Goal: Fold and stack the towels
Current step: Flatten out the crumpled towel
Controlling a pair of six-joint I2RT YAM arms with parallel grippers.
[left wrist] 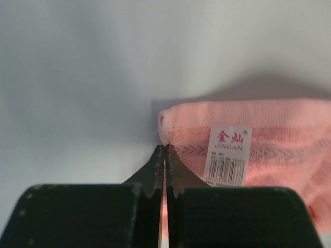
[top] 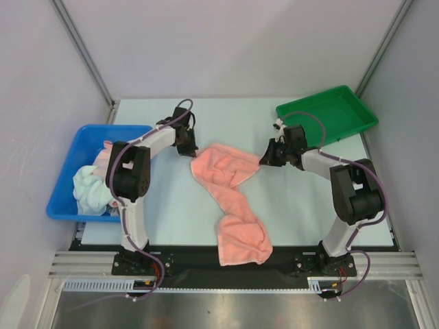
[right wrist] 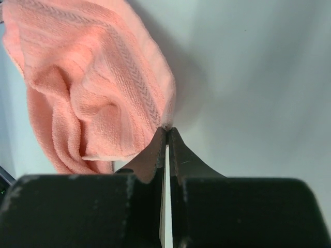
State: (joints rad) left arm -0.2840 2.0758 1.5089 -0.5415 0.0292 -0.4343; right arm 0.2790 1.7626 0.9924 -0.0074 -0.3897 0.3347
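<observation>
A salmon-pink towel (top: 230,188) lies crumpled lengthwise on the table, from the middle down to the near edge. My left gripper (top: 188,148) is shut on its far left corner. In the left wrist view the gripper (left wrist: 165,148) pinches the towel (left wrist: 269,129) beside its white label (left wrist: 227,155). My right gripper (top: 265,159) is shut on the far right corner. In the right wrist view the gripper (right wrist: 167,129) grips the edge of the towel (right wrist: 93,88). A pale mint-white towel (top: 89,188) and another pink one (top: 103,156) lie in the blue bin. The dark blue towel is out of view.
The blue bin (top: 68,171) stands at the left table edge, close to the left arm. A green tray (top: 329,113) sits at the far right, just behind the right arm. Grey walls enclose the table on three sides.
</observation>
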